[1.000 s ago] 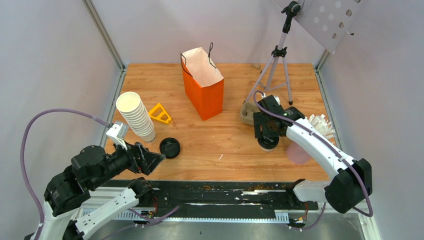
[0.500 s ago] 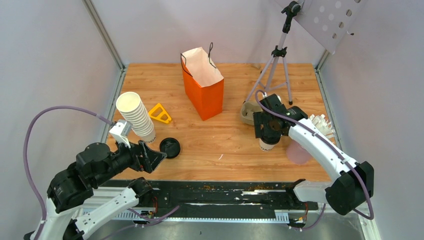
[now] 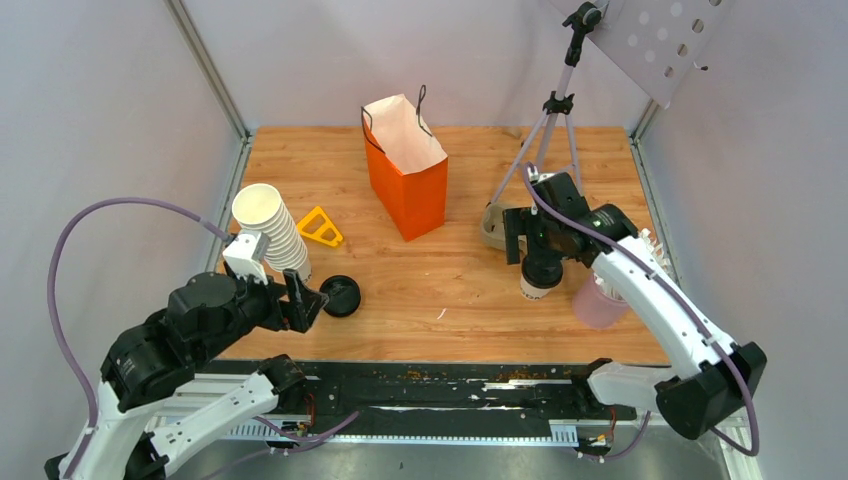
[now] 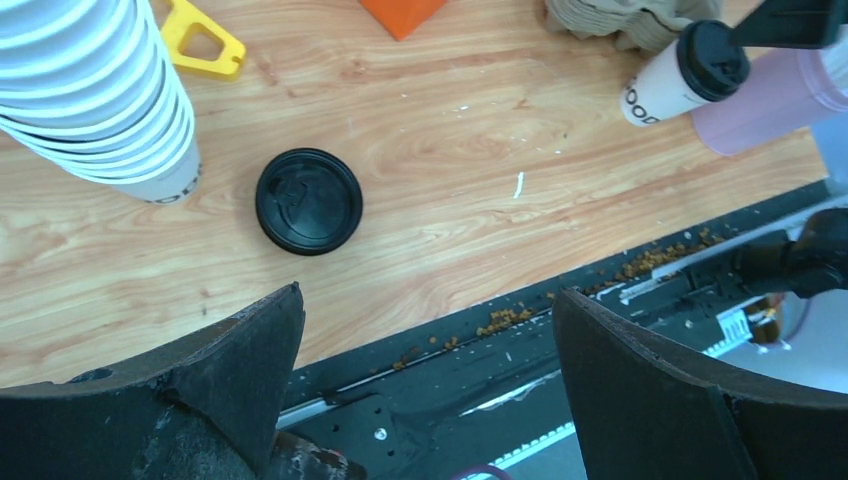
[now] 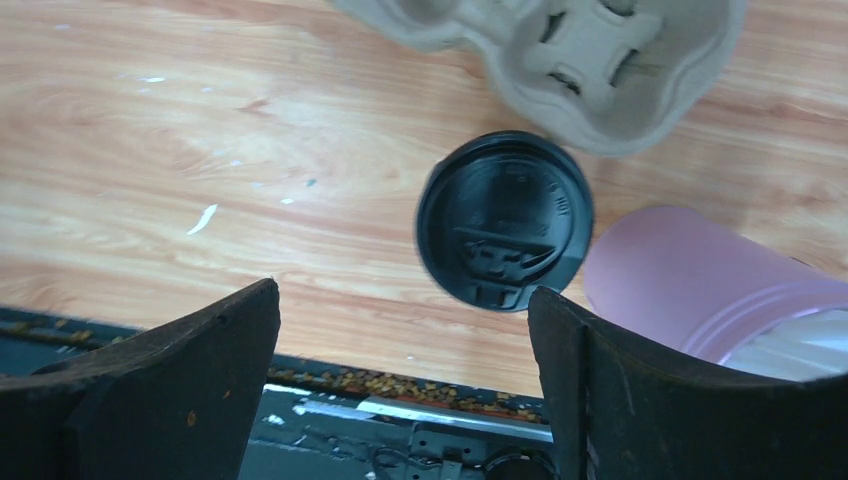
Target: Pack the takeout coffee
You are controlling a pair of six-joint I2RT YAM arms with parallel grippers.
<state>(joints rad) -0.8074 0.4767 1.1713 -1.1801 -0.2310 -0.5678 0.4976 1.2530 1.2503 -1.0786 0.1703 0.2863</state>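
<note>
Nearest you, your left end effector (image 3: 305, 303) is hanging over the near left part of the wooden surface (image 3: 460, 320). It is released, with its fingers spread wide and nothing between them. Just past its tips, a loose black lid (image 3: 340, 296) is lying flat on the wood, untouched.

On the right side, your right end effector (image 3: 543, 262) is hovering directly above the takeout coffee cup (image 3: 538, 287). From the right wrist camera, its jaws are standing wide apart and gripping nothing, and the cup's black lid (image 5: 505, 220) is showing beyond them, free of both fingers. The cup is standing upright on the surface, capped. A pink tumbler (image 3: 597, 305) is standing just beside it, on the side toward the right wall.

Farther back on the left, a leaning stack of lidless white cups (image 3: 270, 228) is standing just behind the loose lid. A yellow triangular piece (image 3: 320, 227) is lying beside the stack.

Close behind the takeout coffee cup, a pulp cup carrier (image 3: 493, 227) is sitting empty side up. Toward the middle rear, the orange paper bag (image 3: 405, 185) is standing upright with its mouth open, well apart from the cup. A tripod (image 3: 555, 130) is standing at the far right.
</note>
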